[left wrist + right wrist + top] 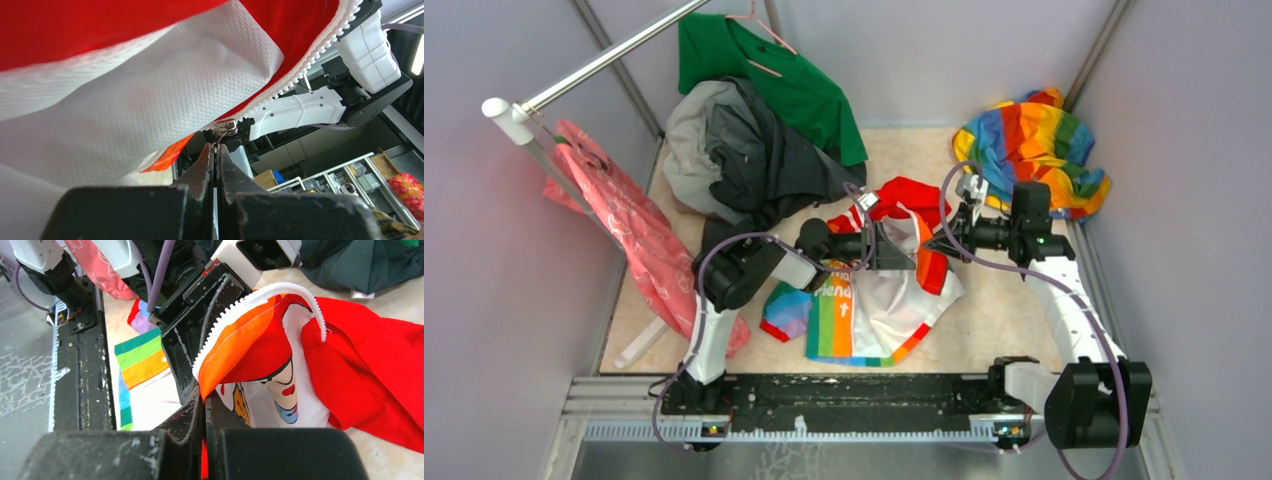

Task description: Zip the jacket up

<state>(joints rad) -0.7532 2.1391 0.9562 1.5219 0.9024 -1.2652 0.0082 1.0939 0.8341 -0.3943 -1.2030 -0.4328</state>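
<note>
Jaws on both arms were clamped tight: the left gripper pinched the metal zipper pull, and the right gripper gripped the orange zipper edge of the jacket, which lay mid-table with its red hood at the far side. The beige table sat between grey walls. Both arms reached inward, their wrists facing each other.
</note>
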